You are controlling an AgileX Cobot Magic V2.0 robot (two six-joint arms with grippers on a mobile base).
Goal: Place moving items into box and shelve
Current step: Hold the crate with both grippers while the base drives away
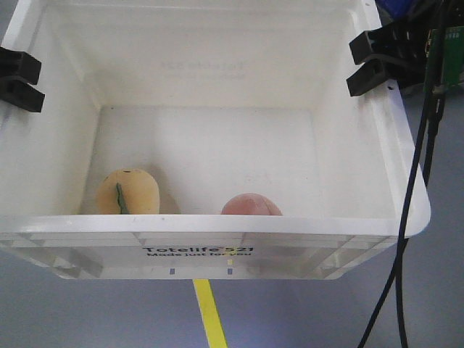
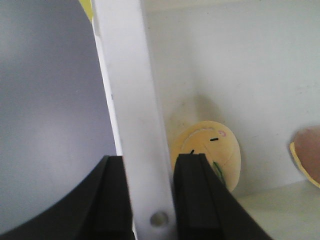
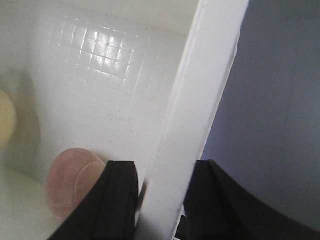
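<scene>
The white box (image 1: 72, 243), printed "Totelife 521", fills the front view and is held at both side rims. My left gripper (image 1: 14, 78) is shut on the left rim (image 2: 130, 100), one black finger on each side of it. My right gripper (image 1: 377, 64) is shut the same way on the right rim (image 3: 205, 90). Both moving items lie on the box floor against the near wall. The pale yellow toy (image 1: 129, 192) with its green stripe is on the left, and the pink toy (image 1: 251, 205) is near the middle. The wrist views show the yellow toy (image 2: 210, 150) and the pink toy (image 3: 70, 187) from inside.
Grey floor lies under and around the box, and a yellow tape line (image 1: 210, 315) runs toward me below its front wall. A black cable (image 1: 406, 217) hangs down past the right corner. A green board (image 1: 453, 58) and blue plastic (image 1: 395, 9) sit at the top right.
</scene>
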